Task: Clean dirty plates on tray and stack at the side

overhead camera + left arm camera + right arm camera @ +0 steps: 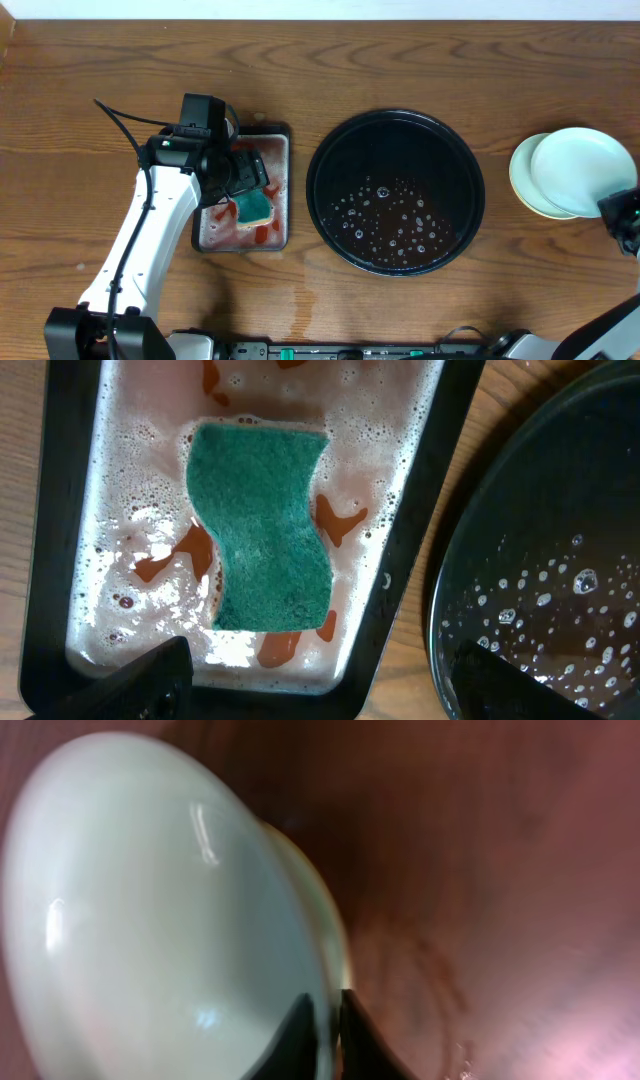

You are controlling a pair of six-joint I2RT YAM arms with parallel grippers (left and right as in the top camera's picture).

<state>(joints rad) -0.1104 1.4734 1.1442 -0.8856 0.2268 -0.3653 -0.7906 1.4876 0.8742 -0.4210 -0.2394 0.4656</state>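
The round black tray (330, 140) holds no plates, only wet suds; its rim shows in the left wrist view (450, 570). A pale blue plate (583, 158) lies partly over a pale yellow plate (527, 180) on the wood at the far right. A third plate is not visible. My right gripper (617, 207) is shut on the blue plate's near rim; in the right wrist view its fingers (330, 1020) pinch the blue plate (150, 910) above the yellow plate's edge (338, 935). My left gripper (245, 185) (320, 680) is open and empty.
A rectangular black-rimmed dish (283, 135) (430, 510) with red-stained suds lies left of the tray, under my left gripper. A green sponge (256, 207) (260, 530) lies in it. The table's right edge is close to the plates.
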